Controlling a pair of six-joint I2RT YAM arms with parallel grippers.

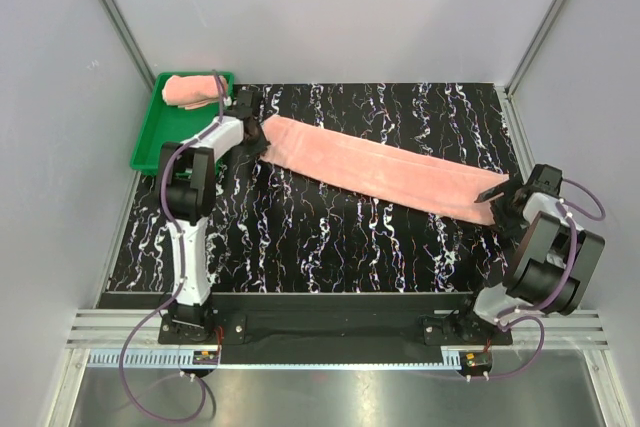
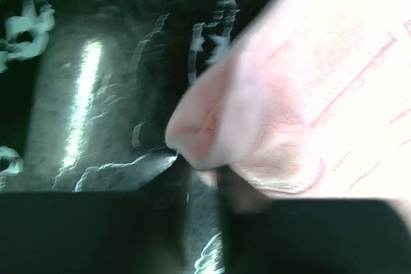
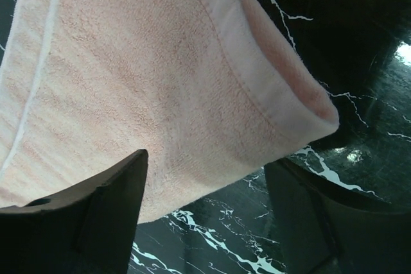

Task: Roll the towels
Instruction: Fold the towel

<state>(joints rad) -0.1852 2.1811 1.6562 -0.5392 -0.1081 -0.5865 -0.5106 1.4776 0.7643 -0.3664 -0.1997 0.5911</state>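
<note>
A long salmon-pink towel (image 1: 380,167), folded lengthwise, lies diagonally across the black marbled table. Its left end is at my left gripper (image 1: 255,132). In the left wrist view, that gripper (image 2: 204,174) has its fingers drawn close together on the bunched corner of the towel (image 2: 308,81). My right gripper (image 1: 497,202) sits at the towel's right end. In the right wrist view it (image 3: 205,158) stands open and straddles the towel's (image 3: 141,75) end corner, with one finger over the cloth and the other over bare table. A second towel (image 1: 192,90) lies rolled in the green tray (image 1: 150,142).
The green tray sits at the table's far left corner, just behind the left arm. Grey walls with metal frame posts enclose the table at the back and on both sides. The black marbled tabletop (image 1: 330,237) lies between the towel and the arm bases.
</note>
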